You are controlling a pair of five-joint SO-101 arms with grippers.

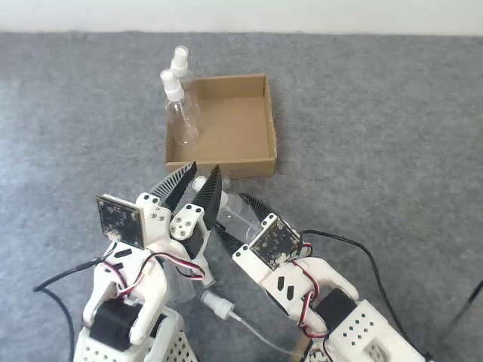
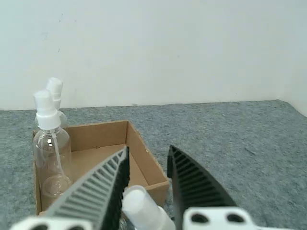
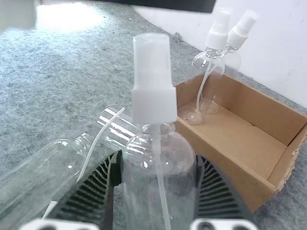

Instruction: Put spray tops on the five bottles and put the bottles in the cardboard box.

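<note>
My right claw (image 3: 156,160) clamps a clear bottle (image 3: 158,187), white spray top (image 3: 152,81) on, mid-frame overhead, below the cardboard box (image 1: 226,162). My left claw (image 2: 147,151) gapes, seemingly around that top. Two capped bottles (image 1: 183,117) stand at the box's upper-left corner.

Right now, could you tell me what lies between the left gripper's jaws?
The white spray top of the bottle in the right gripper, in the left wrist view.
</note>
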